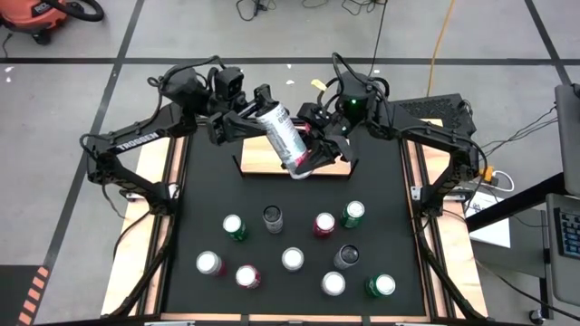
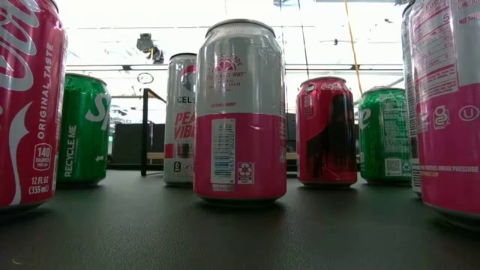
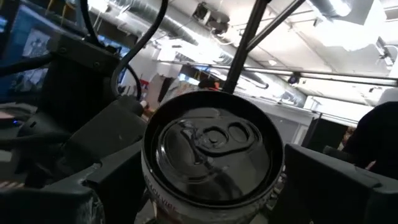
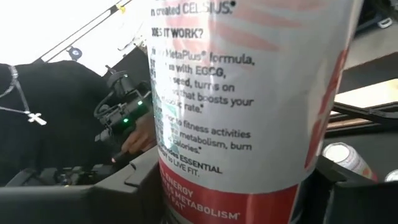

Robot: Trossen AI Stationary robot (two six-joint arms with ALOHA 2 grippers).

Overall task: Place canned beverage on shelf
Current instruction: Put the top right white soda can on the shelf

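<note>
The left claw [image 1: 258,116] and right claw [image 1: 313,149] are both squeezing one tilted can [image 1: 285,138], hanging above the shelf [image 1: 263,161].

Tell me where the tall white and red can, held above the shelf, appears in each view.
High view: tall white and red can, tilted between both grippers over the wooden shelf.
Low view: not in it.
Left wrist view: its dark top.
Right wrist view: its printed side.
Shared landmark: the can itself.

Tilted can [image 1: 286,138] above the shelf [image 1: 263,163], between both tools; loose cans [image 1: 292,259] in front.
</note>
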